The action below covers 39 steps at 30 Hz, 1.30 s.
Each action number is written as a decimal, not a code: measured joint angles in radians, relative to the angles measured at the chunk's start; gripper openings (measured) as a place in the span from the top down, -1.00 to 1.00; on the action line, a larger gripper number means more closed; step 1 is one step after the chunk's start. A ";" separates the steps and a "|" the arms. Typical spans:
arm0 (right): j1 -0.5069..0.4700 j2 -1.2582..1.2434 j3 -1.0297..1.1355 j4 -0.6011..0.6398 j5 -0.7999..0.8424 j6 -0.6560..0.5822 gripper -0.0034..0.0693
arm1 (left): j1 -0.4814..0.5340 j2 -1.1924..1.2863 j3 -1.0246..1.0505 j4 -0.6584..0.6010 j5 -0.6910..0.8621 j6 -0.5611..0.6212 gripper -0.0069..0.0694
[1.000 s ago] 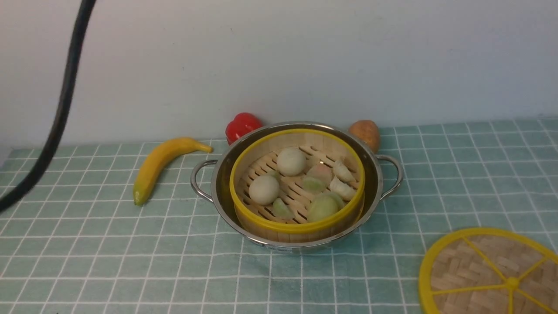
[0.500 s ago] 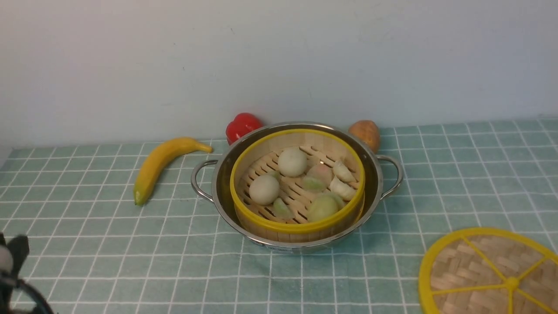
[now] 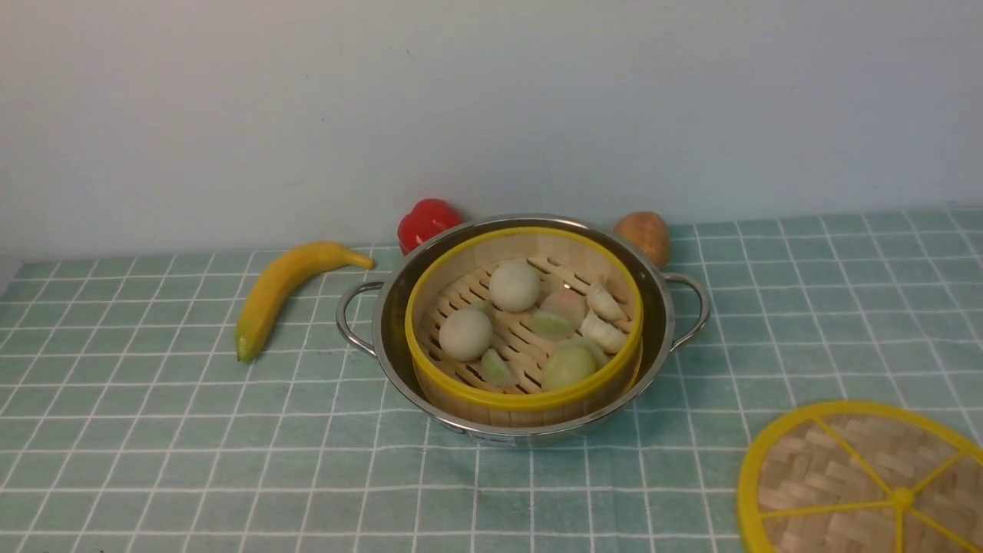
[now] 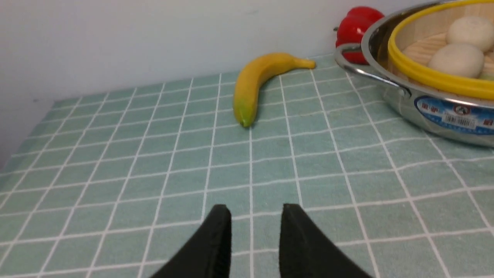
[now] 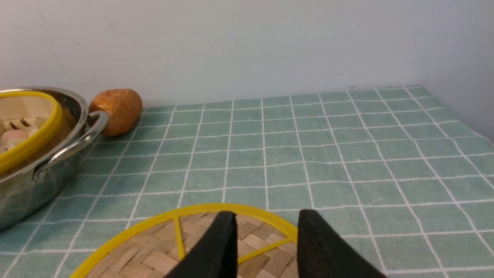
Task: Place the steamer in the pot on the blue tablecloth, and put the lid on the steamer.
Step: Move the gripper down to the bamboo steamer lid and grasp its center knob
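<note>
The left claw is spread, with a gap between its two dark tips and nothing in the gap. It is in front of the blue cloth with thin white lines. Farther ahead of the left claw, past the tips, a yellow banana lies on the cloth. Well to the right of that claw and farther ahead is the shiny pot.

The steamer sits inside the pot, so it is also ahead of the left claw and to its right. It has a yellow rim and no top on, and it holds two round white buns, some green toy food and two white dumplings.

The right claw is spread too, with a gap between its tips. The flat round lid lies on the cloth close to the right claw, and the tips show in front of part of it. The pot and steamer are ahead of the right claw and to its left. Behind the pot, farther from both claws, are a red pepper and a brown potato.
</note>
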 joint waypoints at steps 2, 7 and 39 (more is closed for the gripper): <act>0.000 0.000 0.000 0.000 0.000 0.000 0.24 | 0.000 -0.001 0.007 0.020 -0.012 -0.044 0.34; 0.000 0.000 0.000 0.000 0.000 0.000 0.24 | 0.000 -0.008 0.007 0.122 -0.032 -0.186 0.31; 0.000 0.000 0.000 0.011 -0.023 0.021 0.24 | 0.000 -0.009 0.007 0.174 -0.034 -0.237 0.21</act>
